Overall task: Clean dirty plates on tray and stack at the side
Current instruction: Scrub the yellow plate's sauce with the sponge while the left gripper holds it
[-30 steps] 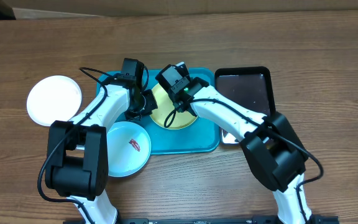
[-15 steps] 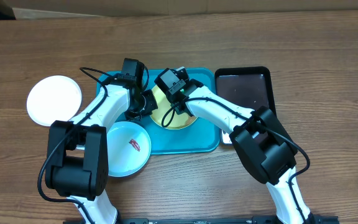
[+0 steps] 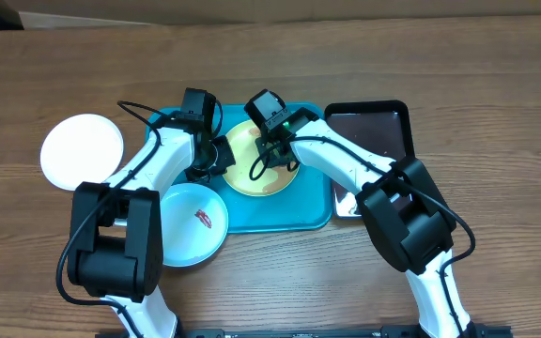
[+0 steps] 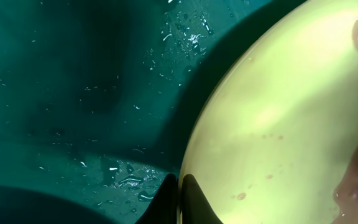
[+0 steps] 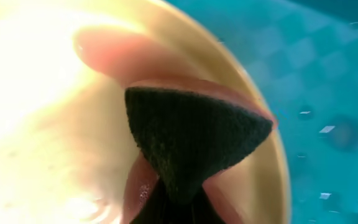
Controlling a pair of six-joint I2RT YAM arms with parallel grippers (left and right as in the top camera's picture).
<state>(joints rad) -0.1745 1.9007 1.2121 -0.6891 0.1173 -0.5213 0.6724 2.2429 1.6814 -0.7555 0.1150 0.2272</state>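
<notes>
- The white plate (image 3: 83, 152) lies on the bare table (image 3: 496, 84), well to the left of the trays. No smear shows on it from above, so it is probably the one already cleaned.
- The blue plate (image 3: 193, 223) sits at the near-left corner of the turquoise tray (image 3: 313, 211). It has a red-brown smear (image 3: 205, 219) on it, so it has yet to be cleaned.
- The left gripper (image 4: 178, 190) has its fingers pinched tight on the left rim of the yellow-green plate (image 3: 261, 161), steadying it.
- That plate is the only one inside the turquoise tray, lying flat near the tray's middle. Water drops bead the tray floor beside it.
- The right gripper (image 3: 272, 155) is clamped on a dark-faced sponge (image 5: 191, 140), which is pressed against the plate's inner surface near its rim. This looks like mid-scrub.
- The black tray (image 3: 374, 131) touches the turquoise tray's right side. Its far part looks glossy and bare, and the arm hides its near end.
- By this judgement one plate is done, one is in hand and one is left. No stack exists yet.
</notes>
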